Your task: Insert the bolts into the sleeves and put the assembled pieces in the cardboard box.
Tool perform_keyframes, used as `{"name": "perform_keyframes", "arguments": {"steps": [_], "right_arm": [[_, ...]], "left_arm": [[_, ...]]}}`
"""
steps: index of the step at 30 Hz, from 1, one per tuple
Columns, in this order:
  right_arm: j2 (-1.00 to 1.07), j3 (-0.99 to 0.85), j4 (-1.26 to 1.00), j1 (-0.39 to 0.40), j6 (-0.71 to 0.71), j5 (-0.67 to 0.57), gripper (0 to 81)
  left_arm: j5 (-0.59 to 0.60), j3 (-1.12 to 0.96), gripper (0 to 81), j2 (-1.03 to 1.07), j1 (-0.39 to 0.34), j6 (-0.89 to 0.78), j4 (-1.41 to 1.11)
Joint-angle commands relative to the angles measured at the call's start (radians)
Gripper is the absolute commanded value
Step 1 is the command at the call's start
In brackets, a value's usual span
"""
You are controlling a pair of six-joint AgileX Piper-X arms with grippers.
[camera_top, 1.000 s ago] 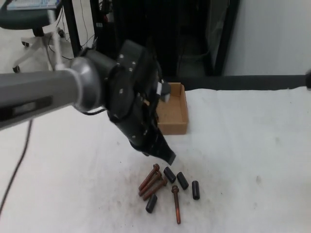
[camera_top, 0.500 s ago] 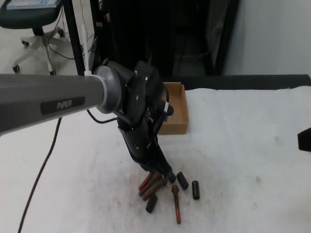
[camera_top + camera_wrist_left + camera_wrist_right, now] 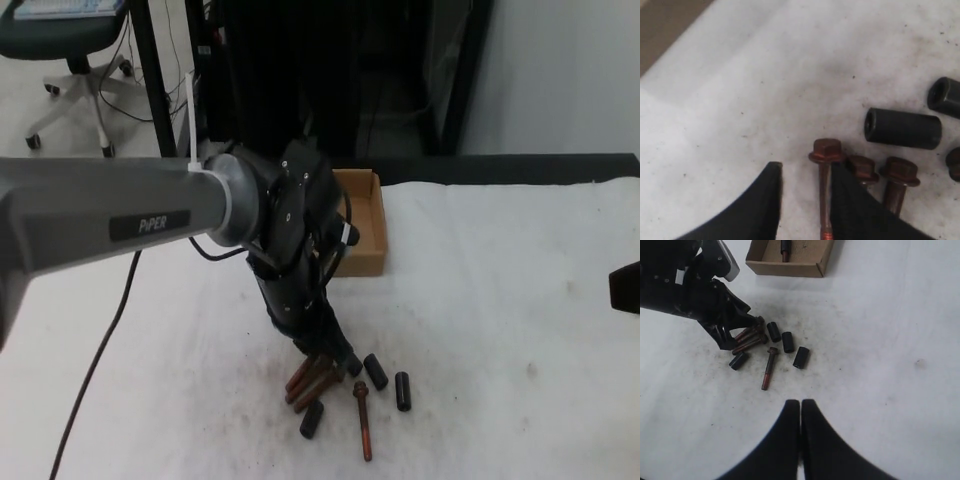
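Bolts (image 3: 310,378) lie three abreast on the white bench (image 3: 500,300), heads together. A fourth bolt (image 3: 363,422) lies a little apart, and four black sleeves (image 3: 788,341) are scattered close around them; this loose heap looks like the stock to be paired off. The left hand (image 3: 805,170) is down at the bench with its fingers apart, one on each side of the shank of the outermost bolt (image 3: 825,190), just behind its hexagon head. I judge it is placed to close across the shank and lift this bolt clear of its two neighbours. One finger sits tight against the next bolt, so that one may be dragged along. The right hand (image 3: 800,407) hangs above the bench, apart from the heap, its fingers together on nothing, probably held in reserve for a sleeve. The cardboard box (image 3: 362,225) stands beyond the heap, well apart, and at least one dark piece appears to lie in it. White lettering runs along the left arm's grey forearm (image 3: 150,222); I leave it unread. The bolts, sleeves and box look unmarked.
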Motion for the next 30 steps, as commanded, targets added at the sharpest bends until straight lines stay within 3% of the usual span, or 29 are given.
{"name": "perform_keyframes", "arguments": {"steps": [1, 19, 30], "right_arm": [[-0.009, -0.002, -0.004, 0.003, 0.001, -0.014, 1.2], [-0.009, -0.002, -0.013, 0.003, 0.001, -0.014, 1.2], [-0.009, -0.002, -0.035, 0.003, 0.001, -0.014, 1.2]], "left_arm": [[-0.024, -0.009, 30.4, 0.002, -0.002, 0.022, -0.009], [-0.034, -0.026, 30.4, 0.041, -0.002, 0.029, 0.072], [-0.034, -0.14, 30.4, 0.024, -0.002, 0.035, 0.093]]}}
